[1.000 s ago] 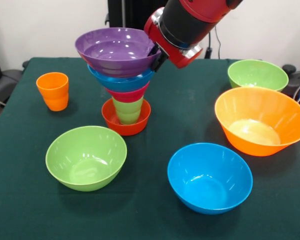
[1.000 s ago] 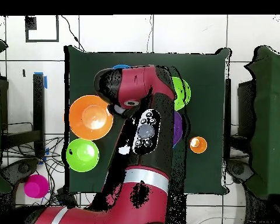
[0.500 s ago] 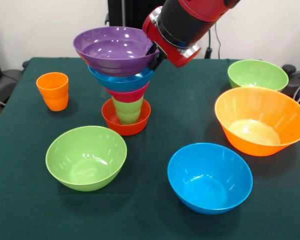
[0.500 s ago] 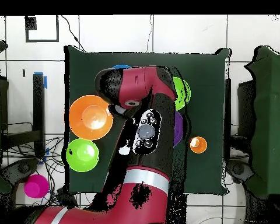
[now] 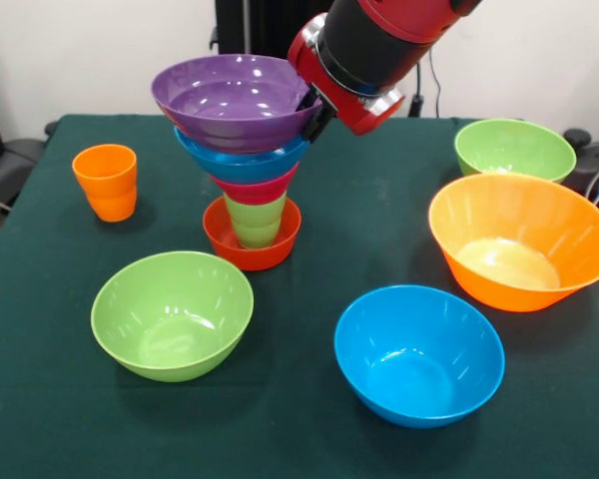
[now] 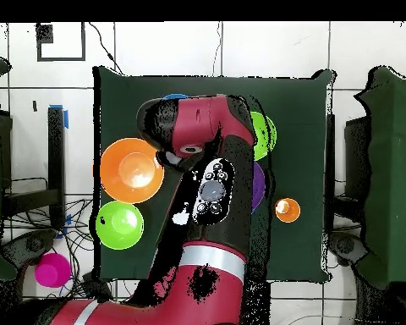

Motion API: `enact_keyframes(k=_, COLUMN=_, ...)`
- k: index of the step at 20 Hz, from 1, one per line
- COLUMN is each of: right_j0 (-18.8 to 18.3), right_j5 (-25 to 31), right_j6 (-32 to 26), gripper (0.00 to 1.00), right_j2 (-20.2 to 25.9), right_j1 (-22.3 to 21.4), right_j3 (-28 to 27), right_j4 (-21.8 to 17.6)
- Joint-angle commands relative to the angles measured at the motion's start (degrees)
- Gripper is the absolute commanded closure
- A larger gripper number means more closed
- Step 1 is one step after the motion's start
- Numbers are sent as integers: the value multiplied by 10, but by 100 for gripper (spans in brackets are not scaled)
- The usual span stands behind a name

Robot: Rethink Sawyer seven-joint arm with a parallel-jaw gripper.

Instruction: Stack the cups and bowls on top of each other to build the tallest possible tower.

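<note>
- Standing on the green tabletop (image 5: 40,399), the tower (image 5: 248,160) counts five pieces: a small red-orange bowl (image 5: 252,239) at the base, a light green cup (image 5: 256,220) upright inside it, then a pink bowl (image 5: 257,188), a blue bowl (image 5: 243,160) and a purple bowl (image 5: 235,100) on top, each wider than the one below.
- The end effector (image 5: 314,112) is at the purple bowl's rim on the side toward the arm; its fingers are clamped on the rim.
- Four loose bowls sit apart from the tower: a lime green bowl (image 5: 172,314) near the front, a second blue bowl (image 5: 419,354), the very large orange bowl (image 5: 519,239), and a second lime green bowl (image 5: 514,148) behind it.
- One orange cup (image 5: 106,182) stands upright, alone, well apart from the tower.
- Overhead, the arm (image 6: 198,169) covers most of the tower; only an edge of the purple bowl (image 6: 257,188) shows, with the orange cup (image 6: 287,209) just beside it.
- Total: two cups, eight bowls.
</note>
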Motion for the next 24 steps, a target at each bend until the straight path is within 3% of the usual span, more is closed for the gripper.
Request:
enact_keyframes(k=1, right_j0=3, right_j5=31, right_j6=-4, gripper=100, right_j2=61, right_j1=17, right_j3=16, right_j4=19)
enact_keyframes(k=15, right_j0=11, right_j5=24, right_j6=0, gripper=100, right_j2=54, right_j1=19, right_j3=18, right_j4=28)
enact_keyframes(k=24, right_j0=16, right_j5=68, right_j6=-11, gripper=100, right_j2=45, right_j1=29, right_j3=4, right_j4=19)
